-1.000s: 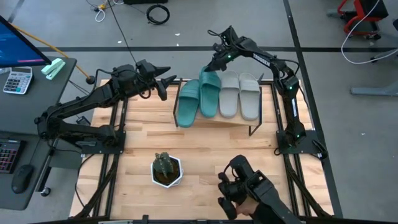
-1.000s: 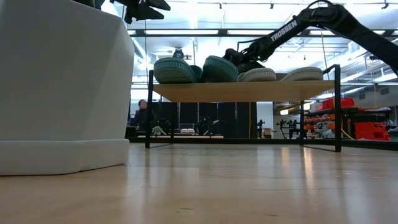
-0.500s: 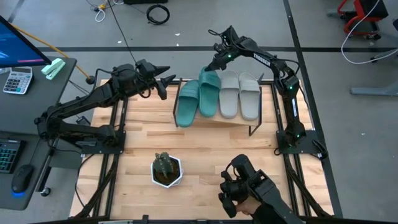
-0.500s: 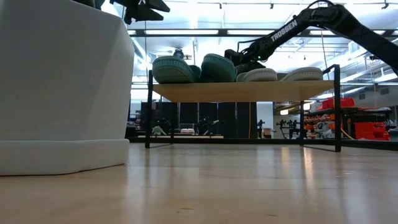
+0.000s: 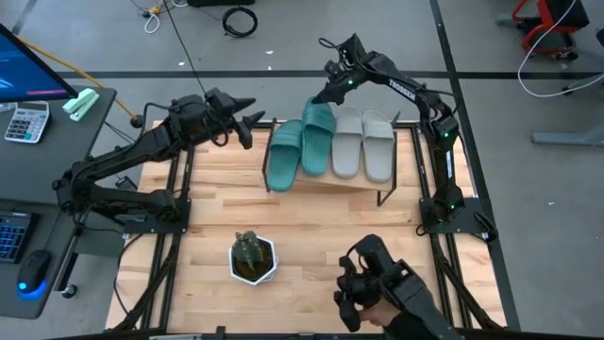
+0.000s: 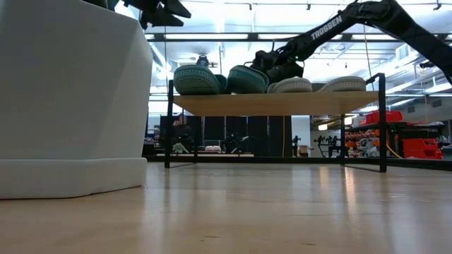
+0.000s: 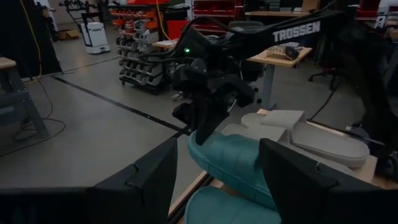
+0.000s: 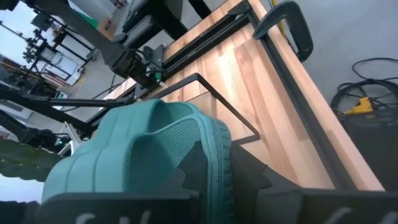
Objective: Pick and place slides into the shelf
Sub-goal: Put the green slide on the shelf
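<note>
The shelf point(image 5: 354, 185) point(image 6: 275, 104) stands at the table's far middle with all four slides on its plank. From left to right they are a teal slide point(image 5: 283, 157), a second teal slide point(image 5: 318, 135) point(image 6: 248, 77), and two grey-white slides point(image 5: 347, 142) point(image 5: 379, 144). My right gripper point(image 5: 327, 93) point(image 7: 204, 123) is at the far end of the second teal slide and is shut on it. My left gripper point(image 5: 248, 126) point(image 7: 214, 186) hovers open off the shelf's far left corner, above the table, and touches nothing. My right gripper holds the second teal slide by the raised rim of its far end point(image 8: 214, 163) point(image 7: 205, 140), pinched between the two fingers point(image 8: 186, 172). The fingers come down at a slant from the far side. The slide lies on the shelf plank beside its mate, its near end toward the table's front.
A small potted plant in a white pot point(image 5: 253, 257) point(image 6: 70, 92) stands on the near left part of the table. A person's hand holds a black device point(image 5: 377, 288) over the near right edge. Bare wooden tabletop point(image 5: 330, 227) lies between shelf and plant.
My right arm has risen a little while its gripper stays at the far end of the second teal slide. In the low view that slide's near end sits slightly lower on the shelf than half a second ago. The person's hand at the near edge has shifted slightly.
</note>
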